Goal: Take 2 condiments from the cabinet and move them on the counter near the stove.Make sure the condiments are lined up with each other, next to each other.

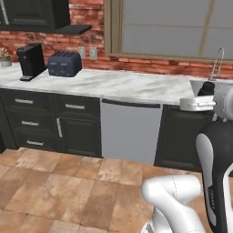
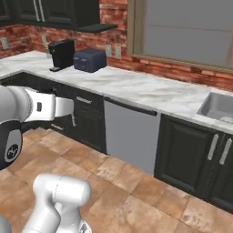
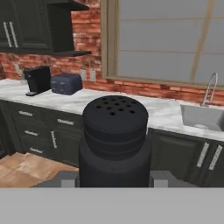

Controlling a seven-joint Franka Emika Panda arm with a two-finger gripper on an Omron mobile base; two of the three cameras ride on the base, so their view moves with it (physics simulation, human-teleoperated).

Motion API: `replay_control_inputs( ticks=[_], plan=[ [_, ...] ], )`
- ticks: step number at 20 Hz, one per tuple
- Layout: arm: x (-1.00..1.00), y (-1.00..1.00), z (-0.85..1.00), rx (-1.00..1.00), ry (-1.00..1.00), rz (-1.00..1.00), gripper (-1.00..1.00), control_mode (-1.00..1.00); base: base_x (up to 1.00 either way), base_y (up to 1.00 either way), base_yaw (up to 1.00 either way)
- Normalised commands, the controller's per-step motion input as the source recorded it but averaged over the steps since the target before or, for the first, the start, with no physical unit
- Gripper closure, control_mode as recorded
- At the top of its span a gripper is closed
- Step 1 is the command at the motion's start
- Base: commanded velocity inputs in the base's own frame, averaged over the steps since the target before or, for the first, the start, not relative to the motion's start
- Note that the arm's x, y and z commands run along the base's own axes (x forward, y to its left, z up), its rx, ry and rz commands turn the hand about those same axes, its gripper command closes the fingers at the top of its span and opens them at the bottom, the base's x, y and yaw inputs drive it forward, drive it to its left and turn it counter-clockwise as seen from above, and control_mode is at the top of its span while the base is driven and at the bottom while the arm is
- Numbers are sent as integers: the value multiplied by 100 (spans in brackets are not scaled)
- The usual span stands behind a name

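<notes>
Here, black condiment shaker (image 3: 115,140) clamped upright in the end effector (image 3: 114,178).

Shaker bottle (image 3: 115,140): we see its perforated top; its base is cut off at the bottom of the hand view and the finger tips show beside it.
Gripper (image 1: 207,88): in the left base view we see a dark shape above the white hand, too small to tell how the jaws stand.
Sink (image 2: 219,107): cut off by the right edge.
Faucet (image 1: 217,63): its base is in view at the back of the sink.
Upper cabinet (image 1: 34,14): cropped by the top edge.
</notes>
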Motion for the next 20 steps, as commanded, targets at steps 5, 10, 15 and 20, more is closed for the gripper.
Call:
replay_control_inputs(
  ticks=[5,10,15,20],
  plan=[
    [0,0,0,0,0,0,100,100,0,1,37],
    [0,0,0,0,0,0,100,100,0,0,31],
    [0,0,0,0,0,0,100,100,2,6,27],
    [0,0,0,0,0,0,100,100,28,3,33]
  ],
)
